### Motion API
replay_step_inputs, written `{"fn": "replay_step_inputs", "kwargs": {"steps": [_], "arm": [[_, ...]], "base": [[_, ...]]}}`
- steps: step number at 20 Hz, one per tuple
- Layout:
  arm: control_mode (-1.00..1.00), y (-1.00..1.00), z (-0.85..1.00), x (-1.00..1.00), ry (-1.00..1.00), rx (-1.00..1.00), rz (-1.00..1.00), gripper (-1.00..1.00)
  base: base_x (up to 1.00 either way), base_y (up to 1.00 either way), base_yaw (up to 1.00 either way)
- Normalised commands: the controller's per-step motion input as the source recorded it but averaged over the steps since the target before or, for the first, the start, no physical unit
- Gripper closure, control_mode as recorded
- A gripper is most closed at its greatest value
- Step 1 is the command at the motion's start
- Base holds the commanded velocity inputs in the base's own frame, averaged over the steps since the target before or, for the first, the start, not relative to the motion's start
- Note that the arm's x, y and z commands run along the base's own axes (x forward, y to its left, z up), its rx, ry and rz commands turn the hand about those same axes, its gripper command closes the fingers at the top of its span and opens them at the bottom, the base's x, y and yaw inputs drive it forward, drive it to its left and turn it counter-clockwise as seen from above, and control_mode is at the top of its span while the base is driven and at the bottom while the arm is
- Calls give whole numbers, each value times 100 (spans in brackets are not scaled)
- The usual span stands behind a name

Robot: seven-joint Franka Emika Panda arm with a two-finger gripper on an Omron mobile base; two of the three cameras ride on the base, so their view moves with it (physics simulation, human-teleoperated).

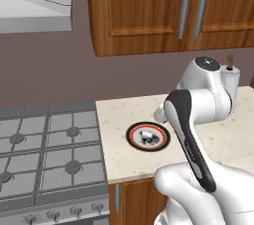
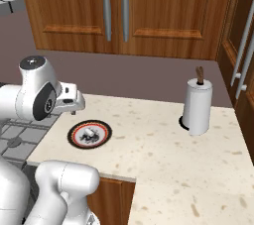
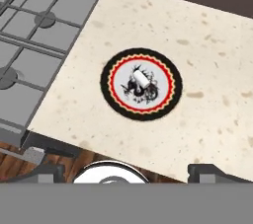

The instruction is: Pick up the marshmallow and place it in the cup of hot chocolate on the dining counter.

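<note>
The marshmallow (image 1: 147, 135) (image 2: 91, 132) (image 3: 139, 77) is a tiny white cylinder lying on its side in the middle of a round plate (image 1: 130, 137) (image 2: 74, 135) (image 3: 111, 94) with a black rim and a red-yellow ring. My gripper (image 3: 128, 172) (image 2: 74, 102) hovers well above the plate and looks down on it. It is open, its two dark fingertips (image 3: 49, 171) stand far apart, and nothing is between them. The cup of hot chocolate and the dining counter are out of view.
The plate rests on a short beige speckled countertop (image 2: 163, 154) next to a gas stove (image 1: 49, 154) (image 3: 34, 35). A tall white paper towel roll (image 2: 197, 105) (image 1: 231, 78) stands at the back right. Wooden wall cabinets (image 2: 119, 11) and a range hood (image 1: 30, 8) hang above.
</note>
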Motion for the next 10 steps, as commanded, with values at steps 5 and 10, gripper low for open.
{"fn": "replay_step_inputs", "kwargs": {"steps": [5,10], "arm": [[-100,3,-30,5,15,-14,24,-100],[-100,1,-44,22,29,-14,22,-100]], "base": [[0,0,0],[0,0,0]]}}
